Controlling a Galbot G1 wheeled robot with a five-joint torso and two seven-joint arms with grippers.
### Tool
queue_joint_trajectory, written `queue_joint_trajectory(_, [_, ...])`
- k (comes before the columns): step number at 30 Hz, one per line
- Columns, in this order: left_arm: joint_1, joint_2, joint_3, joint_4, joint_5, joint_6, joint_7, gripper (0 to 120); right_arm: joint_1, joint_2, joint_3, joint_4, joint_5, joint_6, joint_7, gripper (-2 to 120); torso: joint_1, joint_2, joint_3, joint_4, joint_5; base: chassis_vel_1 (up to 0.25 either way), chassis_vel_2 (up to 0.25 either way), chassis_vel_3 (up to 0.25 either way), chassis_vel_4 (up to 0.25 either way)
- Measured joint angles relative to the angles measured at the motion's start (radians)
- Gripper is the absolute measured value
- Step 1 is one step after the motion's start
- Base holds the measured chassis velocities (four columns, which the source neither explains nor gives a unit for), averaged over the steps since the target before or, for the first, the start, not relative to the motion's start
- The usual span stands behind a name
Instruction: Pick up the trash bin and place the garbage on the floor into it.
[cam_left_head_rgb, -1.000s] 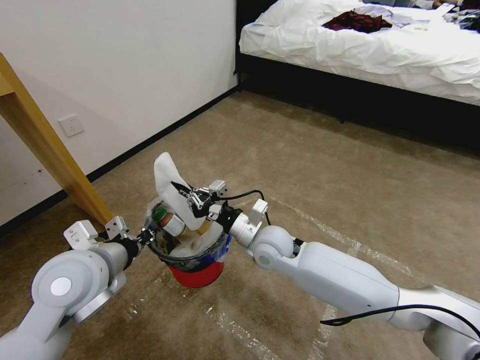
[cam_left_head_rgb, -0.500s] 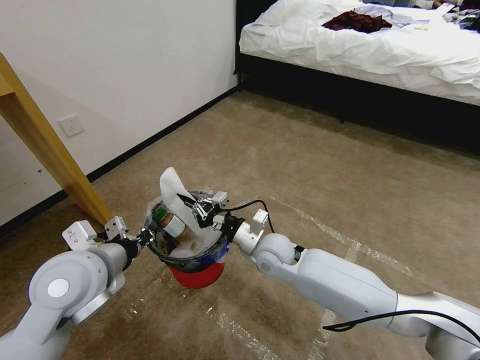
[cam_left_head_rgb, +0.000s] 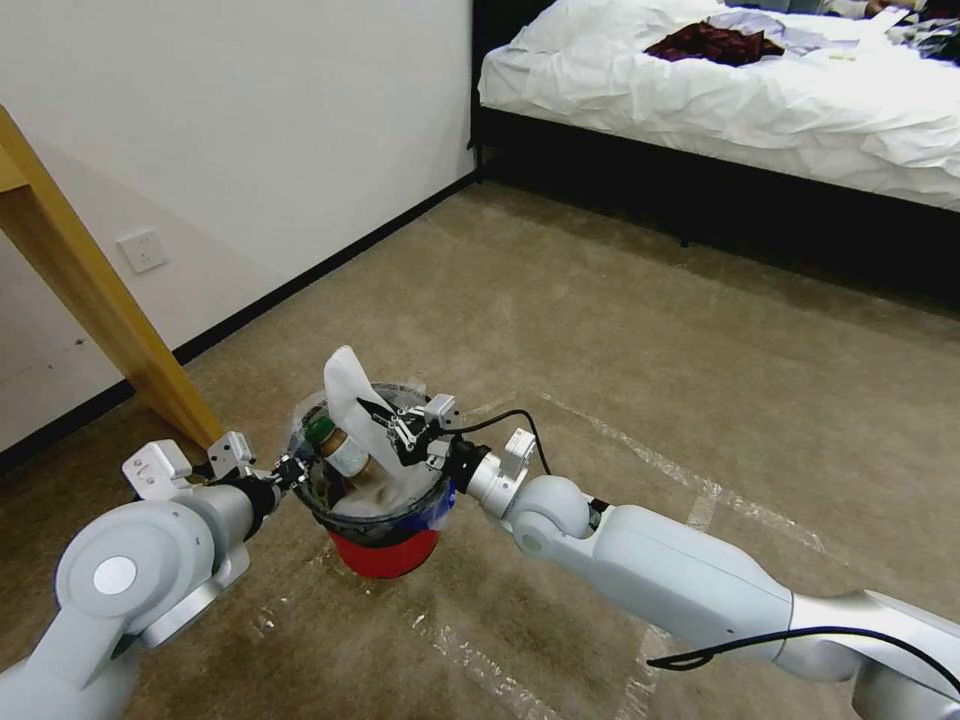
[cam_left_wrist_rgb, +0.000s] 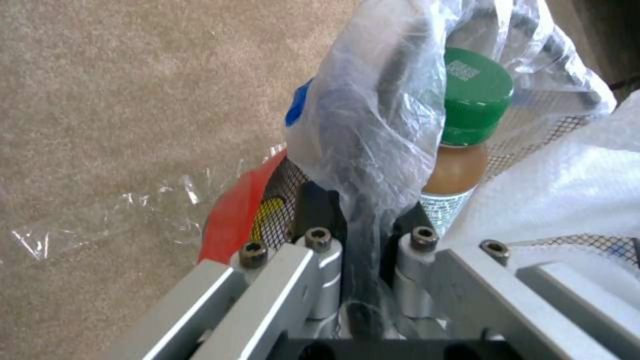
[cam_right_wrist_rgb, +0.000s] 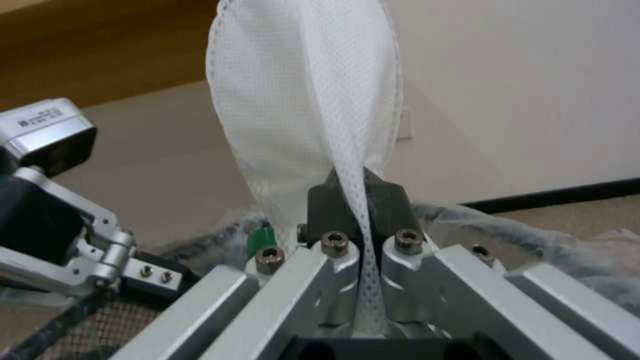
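- Lowering into the trash bin (cam_left_head_rgb: 385, 545), the white slipper (cam_left_head_rgb: 350, 400) sits visibly deeper than a second ago in the head view, when it stood well above the rim; the right pincer (cam_left_head_rgb: 392, 428) has come down with it to the bin's mouth. I'd judge this piece is nearly deposited and only the letting-go is left.
- Same view: the left pincer (cam_left_head_rgb: 285, 470) holds the bin by its near rim, just above the floor (cam_left_head_rgb: 620, 330), which looks bare of other litter here. Inside lie a green-capped bottle (cam_left_head_rgb: 340, 445) and some pale paper.
- Left wrist view: the left pincer (cam_left_wrist_rgb: 363, 225) is closed tight on the rim and its crinkled plastic liner (cam_left_wrist_rgb: 373, 115). The bottle (cam_left_wrist_rgb: 467, 145) stands against the mesh inner wall, the slipper (cam_left_wrist_rgb: 560, 195) beside it.
- Right wrist view: the right pincer (cam_right_wrist_rgb: 357, 200) is clamped shut on a fold of the slipper (cam_right_wrist_rgb: 307, 100), which rises above its tips. The liner's edge (cam_right_wrist_rgb: 533, 240) lies just below, and the left pincer (cam_right_wrist_rgb: 143, 272) grips the rim farther off.
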Motion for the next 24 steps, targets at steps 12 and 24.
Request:
queue_joint_trajectory(12, [-0.004,0.004,-0.004,-0.002,-0.006,-0.003,0.0,4,0.01,0.0,-0.014,-0.001,-0.026,0.023,0.02,12,0.0,0.0,0.0,-0.0001,0.0,0.0,0.0,0.0,0.0])
queue_joint_trajectory(24, [-0.011,0.003,-0.007,0.007,-0.007,-0.01,0.0,4,0.058,-0.006,-0.018,0.017,-0.024,0.025,0.031,57,0.0,0.0,0.0,0.0,0.0001,0.0,0.0,0.0,0.0])
